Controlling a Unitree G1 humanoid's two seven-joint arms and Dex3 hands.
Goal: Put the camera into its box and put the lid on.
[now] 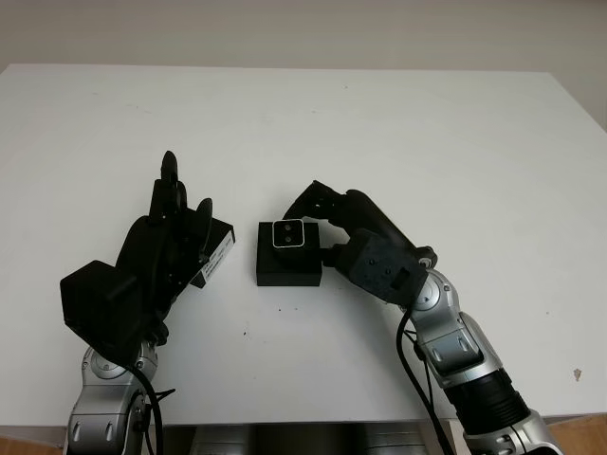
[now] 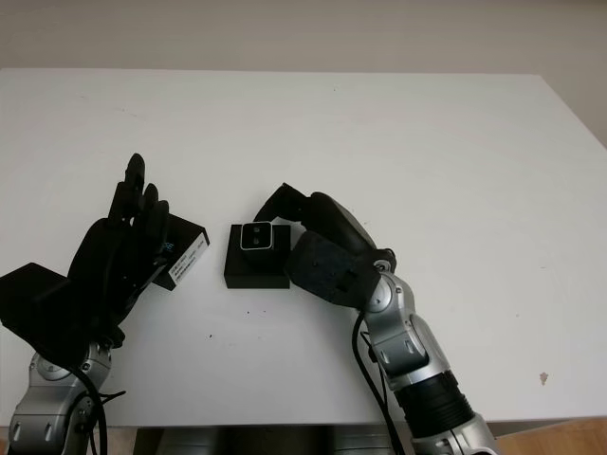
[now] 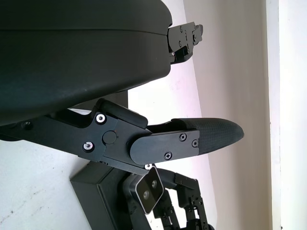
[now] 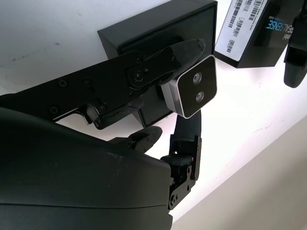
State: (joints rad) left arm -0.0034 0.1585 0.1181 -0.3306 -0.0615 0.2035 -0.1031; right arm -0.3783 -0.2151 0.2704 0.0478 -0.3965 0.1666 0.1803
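— Right hand (image 1: pixel 318 223)?
— Fingers clamped on the camera (image 1: pixel 287 233), holding it at the black box (image 1: pixel 287 265) mid-table.
— Left hand (image 1: pixel 175 227)?
— Unclenched, holding nothing, over the lid (image 1: pixel 214 248) beside the box.

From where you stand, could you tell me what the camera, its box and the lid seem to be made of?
Camera: silvery body, likely metal, with a glossy dark front holding two lenses; the right hand grips it.
Box: matte black, sharp-edged, probably rigid cardboard.
Lid: matte black with a white barcode label, likely cardboard too; it sits by the left hand.
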